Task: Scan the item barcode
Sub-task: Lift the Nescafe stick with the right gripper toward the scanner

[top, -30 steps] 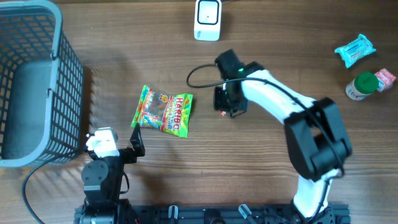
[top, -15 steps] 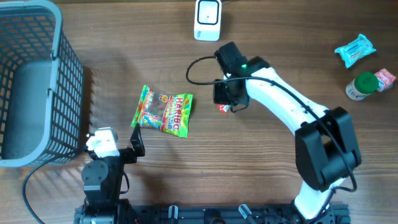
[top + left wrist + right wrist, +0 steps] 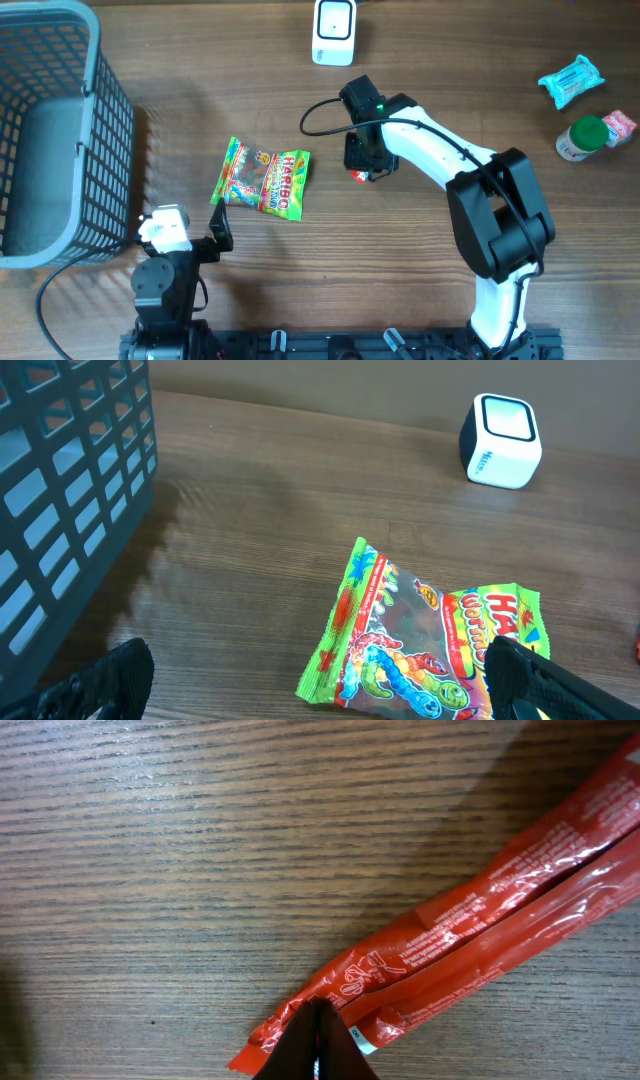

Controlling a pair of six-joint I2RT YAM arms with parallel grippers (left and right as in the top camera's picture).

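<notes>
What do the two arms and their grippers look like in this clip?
Right arm: white link shells, black joints, a black cable looping at the wrist, a small green light. Left arm: black body, white block on top. Fingers on both are dark.

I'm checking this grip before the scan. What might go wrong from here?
1. The right hand pinches the red packet only at its very end, so it may slip out or droop on the way to the scanner.
2. No barcode shows on the packet's visible face, so it may end up turned away from the scanner.
3. The cable loops beside the hand and might snag.
</notes>
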